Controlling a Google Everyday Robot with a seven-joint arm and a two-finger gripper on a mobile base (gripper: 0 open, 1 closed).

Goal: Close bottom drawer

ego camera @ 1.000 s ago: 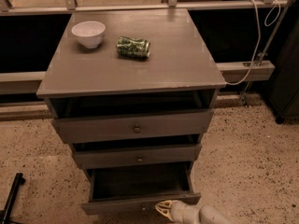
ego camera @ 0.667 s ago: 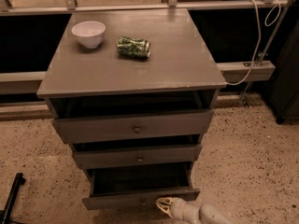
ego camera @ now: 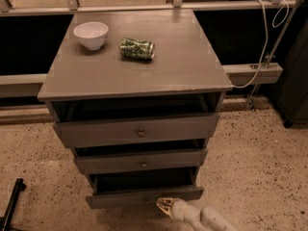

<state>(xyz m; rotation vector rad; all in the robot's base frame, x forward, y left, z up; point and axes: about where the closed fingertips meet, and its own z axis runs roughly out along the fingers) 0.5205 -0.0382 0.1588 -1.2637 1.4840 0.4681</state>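
The bottom drawer (ego camera: 144,196) is the lowest and narrowest of three grey drawers in a grey cabinet. It stands pulled out a little, its dark inside showing above its flat front. My gripper (ego camera: 164,206) comes in from the lower right on a white arm. Its tip lies right at the lower edge of the drawer front, right of centre. The drawer's knob is hard to make out.
The middle drawer (ego camera: 142,161) and the widest top drawer (ego camera: 139,131) also stand slightly out. A white bowl (ego camera: 91,34) and a crushed green can (ego camera: 137,48) sit on the cabinet top (ego camera: 183,66). A black pole (ego camera: 12,203) lies at lower left. A white cable (ego camera: 262,42) hangs at right.
The bottom drawer front has moved in toward the cabinet, showing less of its inside. My gripper has moved in with it.
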